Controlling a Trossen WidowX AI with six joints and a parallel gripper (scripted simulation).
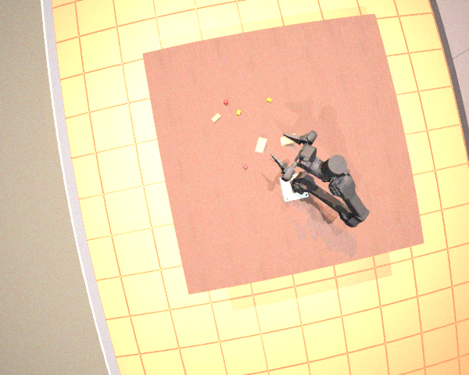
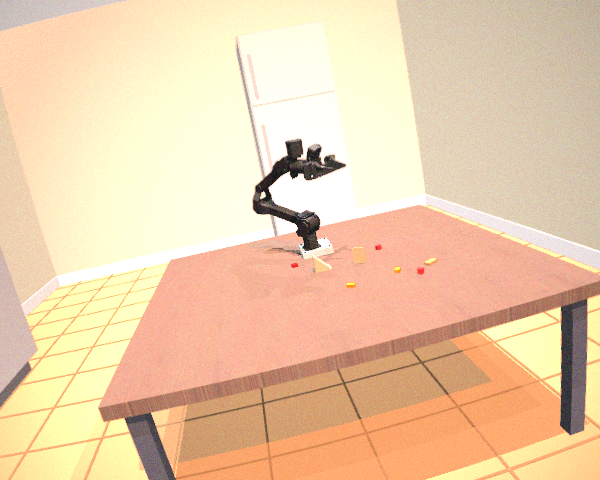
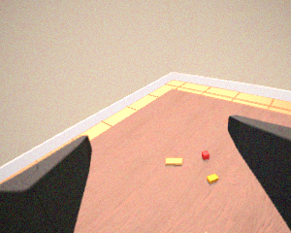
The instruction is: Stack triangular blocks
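One pale wood triangular block (image 1: 261,144) (image 2: 358,254) stands on the table, apart from the other. The second triangular block (image 1: 286,141) (image 2: 321,265) also stands on the table, its triangular end showing in the exterior view; in the top view a gripper finger partly covers it. My gripper (image 1: 277,144) (image 3: 159,133) is wide open and empty, held high above the table; it also shows in the exterior view (image 2: 341,166). Neither triangular block shows clearly in the wrist view.
A thin pale block (image 1: 216,117) (image 2: 430,261) (image 3: 174,161) lies farther out, near a red cube (image 1: 226,101) (image 2: 420,270) (image 3: 206,154) and a yellow piece (image 1: 238,112) (image 2: 397,269) (image 3: 212,179). Another yellow piece (image 1: 269,100) (image 2: 350,285) and red pieces (image 1: 245,166) (image 2: 378,246) (image 2: 294,265) lie around the triangular blocks.
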